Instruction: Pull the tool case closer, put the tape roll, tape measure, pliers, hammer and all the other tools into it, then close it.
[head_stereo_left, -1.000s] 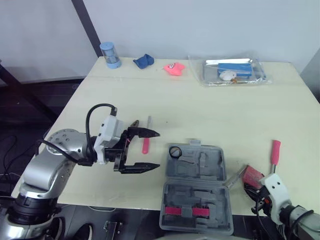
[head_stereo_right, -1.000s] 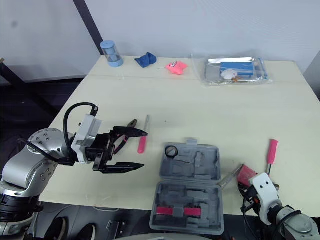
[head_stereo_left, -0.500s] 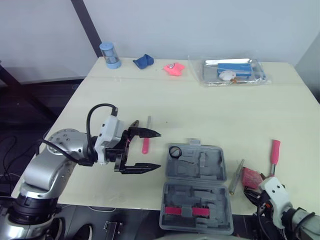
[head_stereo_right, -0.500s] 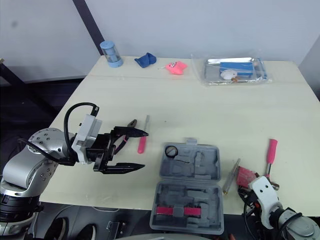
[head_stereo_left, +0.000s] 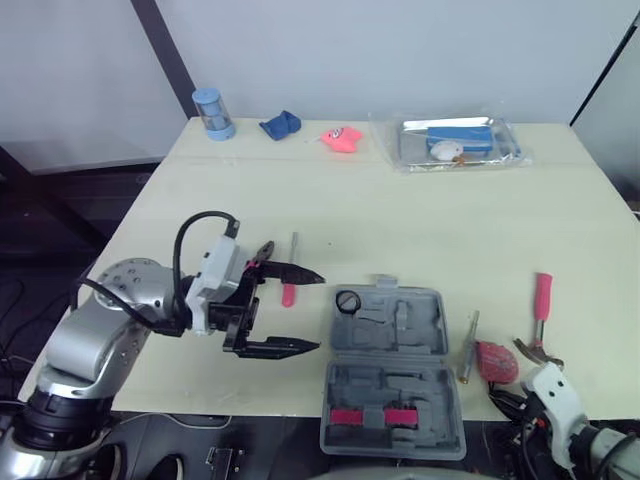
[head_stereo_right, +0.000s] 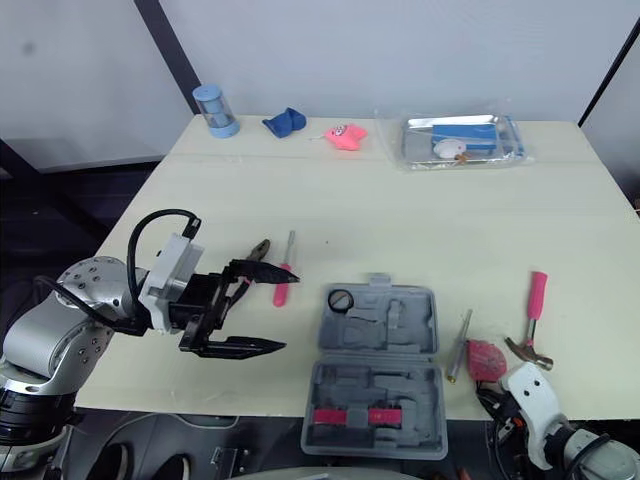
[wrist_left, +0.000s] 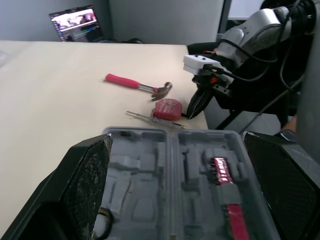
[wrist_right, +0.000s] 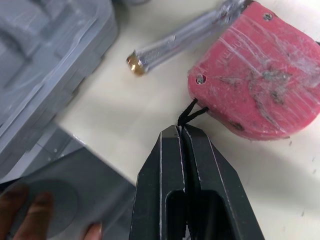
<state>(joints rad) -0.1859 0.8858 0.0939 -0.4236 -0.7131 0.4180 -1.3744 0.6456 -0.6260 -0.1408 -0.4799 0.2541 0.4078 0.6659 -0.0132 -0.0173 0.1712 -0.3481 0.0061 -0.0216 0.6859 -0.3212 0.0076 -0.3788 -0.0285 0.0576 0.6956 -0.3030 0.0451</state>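
The grey tool case (head_stereo_left: 395, 385) lies open near the front edge, with a tape roll (head_stereo_left: 348, 301) in its far half. My left gripper (head_stereo_left: 318, 312) hovers open just left of it, its fingers level over the table. Behind it lie the pliers (head_stereo_right: 262, 248) and a red-handled screwdriver (head_stereo_left: 289, 292). Right of the case lie a metal rod (head_stereo_left: 468, 345), the red tape measure (wrist_right: 255, 75) and the hammer (head_stereo_left: 541, 300). My right gripper (wrist_right: 180, 129) is at the front right corner, shut, with the tape measure's black strap (wrist_right: 192, 111) running into its tips.
Along the table's far edge stand a blue cup (head_stereo_left: 213, 110), a blue cloth (head_stereo_left: 279, 124), a pink toy (head_stereo_left: 340, 138) and a clear tray (head_stereo_left: 455, 142) with items. The right gripper sits at the table's front edge.
My right gripper has drawn back toward the front edge, and the tape measure turned and the metal rod swung straighter with it. The left gripper has barely moved. The camera has shifted slightly.
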